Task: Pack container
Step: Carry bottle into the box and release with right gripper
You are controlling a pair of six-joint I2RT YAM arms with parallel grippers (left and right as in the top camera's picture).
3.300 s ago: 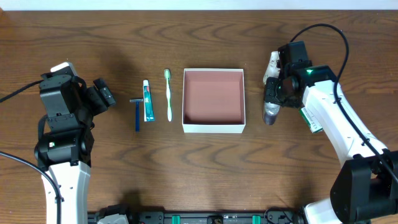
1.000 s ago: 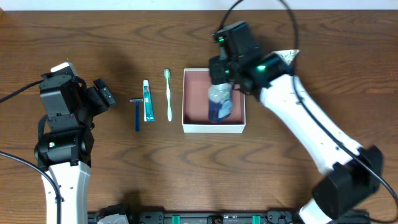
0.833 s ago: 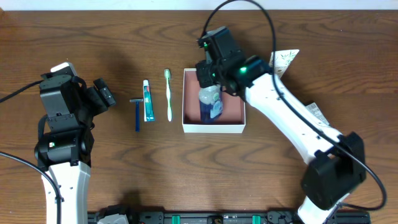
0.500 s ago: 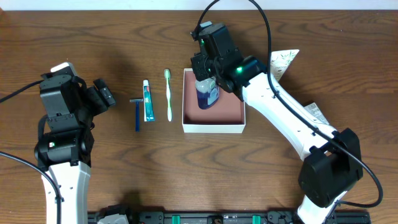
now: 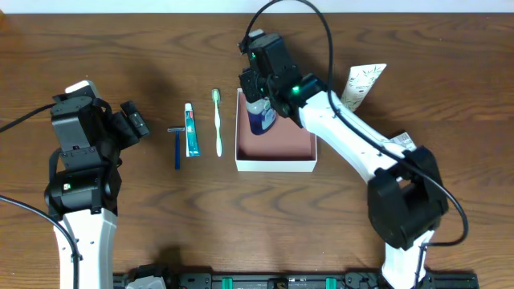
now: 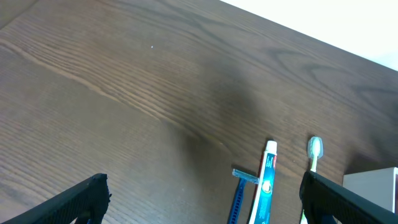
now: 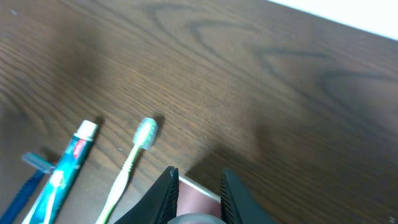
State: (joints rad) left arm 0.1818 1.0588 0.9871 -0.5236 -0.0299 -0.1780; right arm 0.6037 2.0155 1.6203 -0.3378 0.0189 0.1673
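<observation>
dark grained wood table [image 5: 144,48]. square cardboard container [image 5: 277,165], white walls, reddish floor, edges square to it. my right gripper [image 5: 257,100] clamps a blue bottle [image 5: 262,122]; my left gripper [image 5: 133,120] gapes.

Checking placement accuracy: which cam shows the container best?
Overhead: nearly the whole container is visible, with the right hand holding a bottle at its far-left corner. Left wrist catches only a corner of its white wall; right wrist only a reddish sliver at the frame's bottom edge.
</observation>
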